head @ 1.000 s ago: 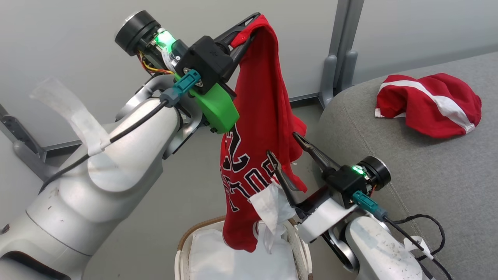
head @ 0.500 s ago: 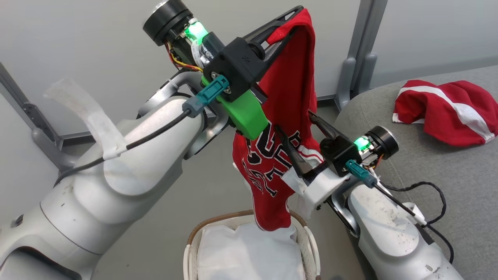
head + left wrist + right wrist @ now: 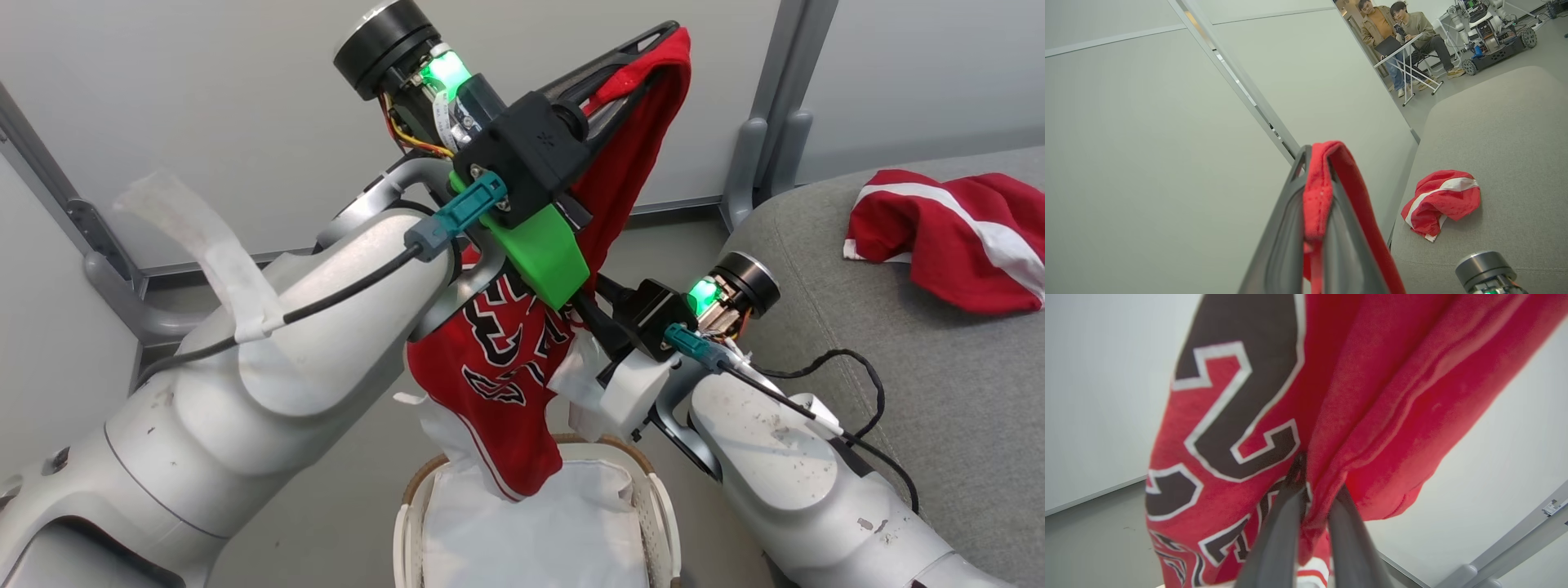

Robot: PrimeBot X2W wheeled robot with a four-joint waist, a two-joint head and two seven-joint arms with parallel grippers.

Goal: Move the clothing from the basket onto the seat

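Where the hanging jersey (image 3: 490, 359) is drawn up above the basket (image 3: 424, 483), it is held at two points. The left fingers (image 3: 1284, 228) are highest above the basket and are clenched on a folded red edge of the garment, which is pinched between them and drapes down from their tips. The right fingers (image 3: 1278, 531) sit lower, between the left fingers and the basket, and are closed on a fold of the same jersey just beside its black-and-white lettering; red cloth is visible between them in the right wrist view.

The jersey's lower hem hangs over the basket's opening. Contact with the white lining (image 3: 531, 531) inside the basket cannot be confirmed.

The sofa (image 3: 898, 384) stands just beside the basket, on the robot's right. A second jersey (image 3: 955, 245), red with a white stripe, lies crumpled on the sofa cushion, well apart from the basket and beyond it.

In the left wrist view, two people (image 3: 1404, 32) are at a folding table (image 3: 1404, 53) far beyond the basket's side of the sofa.
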